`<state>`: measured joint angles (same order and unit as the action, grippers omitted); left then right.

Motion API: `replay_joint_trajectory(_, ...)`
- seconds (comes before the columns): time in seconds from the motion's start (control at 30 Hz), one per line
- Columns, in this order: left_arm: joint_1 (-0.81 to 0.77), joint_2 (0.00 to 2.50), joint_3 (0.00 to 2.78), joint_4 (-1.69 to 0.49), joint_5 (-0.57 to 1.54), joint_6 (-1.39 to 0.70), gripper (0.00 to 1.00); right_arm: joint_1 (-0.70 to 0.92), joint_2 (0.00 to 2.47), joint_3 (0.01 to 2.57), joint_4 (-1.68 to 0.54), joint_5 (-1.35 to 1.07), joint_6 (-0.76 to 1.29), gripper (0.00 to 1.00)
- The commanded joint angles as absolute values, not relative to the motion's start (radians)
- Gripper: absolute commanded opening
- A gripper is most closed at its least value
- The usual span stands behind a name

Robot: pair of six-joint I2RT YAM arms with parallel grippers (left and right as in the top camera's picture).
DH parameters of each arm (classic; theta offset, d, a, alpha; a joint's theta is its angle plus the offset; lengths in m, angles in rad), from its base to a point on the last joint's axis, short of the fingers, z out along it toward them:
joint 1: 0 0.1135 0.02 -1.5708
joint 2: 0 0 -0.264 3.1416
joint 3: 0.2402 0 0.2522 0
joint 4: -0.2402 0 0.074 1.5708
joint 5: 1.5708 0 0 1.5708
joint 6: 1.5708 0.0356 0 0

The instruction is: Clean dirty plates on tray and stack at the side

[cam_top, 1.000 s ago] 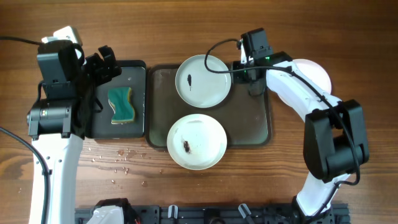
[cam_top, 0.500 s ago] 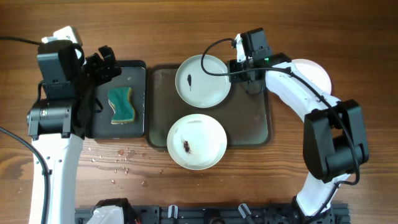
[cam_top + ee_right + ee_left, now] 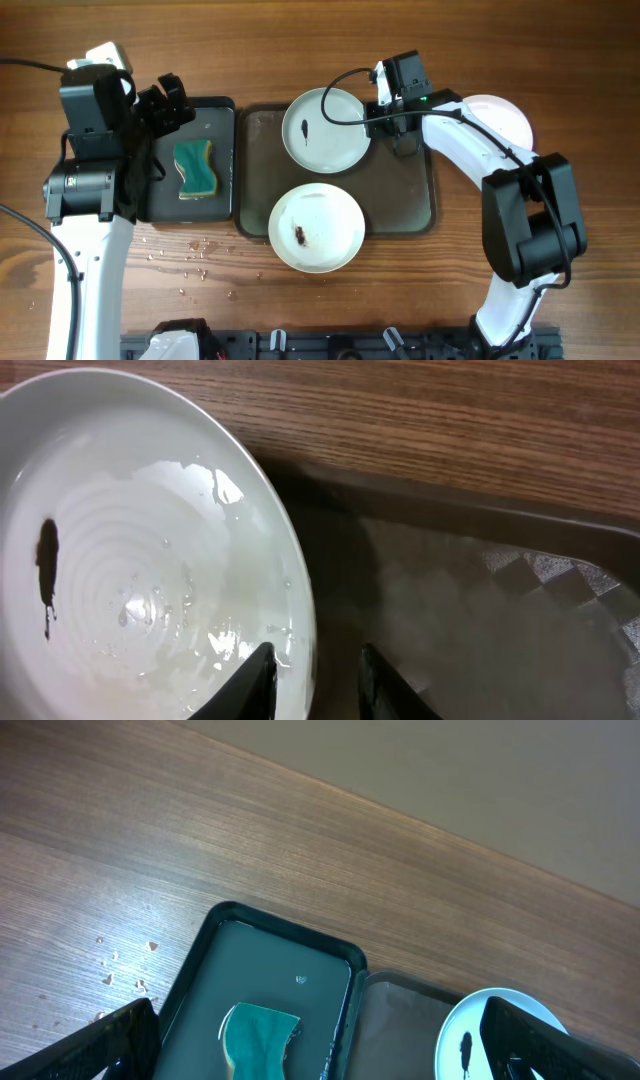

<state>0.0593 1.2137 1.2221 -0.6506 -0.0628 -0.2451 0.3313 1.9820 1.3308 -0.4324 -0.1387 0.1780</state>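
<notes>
The right pincer has slid a little leftward since a second ago, up to the right edge of the far plate, and its jaws have drawn closer together. Nearest the arms' bases, the near plate lies with a dark smear left of its centre. It hangs over the front rim of the tray onto the bench. Small specks dot the bench to its left.

Farther back, a green sponge lies in the black tray, which sits just beside the tray's left rim. The left pincer hovers over the black tray's far left corner, jaws spread wide and empty.

Farthest back, the far plate, wet and marked by a thin dark streak, overlaps the tray's back rim. The right pincer straddles the plate's right rim, with one finger above the plate's inside and the other over the tray. A gap shows on either side, so it is not clamped. A third plate lies on the bench right of the tray, partly under the right arm.
</notes>
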Motion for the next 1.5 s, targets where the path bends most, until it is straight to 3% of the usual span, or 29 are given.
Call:
replay_joint_trajectory(0.0, 0.064, 1.213, 1.221, -0.651, -0.073, -0.242, 1.0, 0.336, 1.998, 1.323, -0.44, -0.159, 0.186, 0.28)
replay_joint_trajectory(0.6, 0.064, 1.213, 1.221, -0.651, -0.073, -0.242, 1.0, 0.337, 2.006, 1.323, -0.422, -0.15, 0.213, 0.27)
replay_joint_trajectory(0.8, 0.064, 1.213, 1.221, -0.651, -0.073, -0.242, 1.0, 0.337, 2.008, 1.32, -0.427, -0.15, 0.213, 0.2)
replay_joint_trajectory(1.47, 0.064, 1.213, 1.221, -0.651, -0.073, -0.242, 1.0, 0.337, 2.026, 1.32, -0.434, -0.123, 0.216, 0.12)
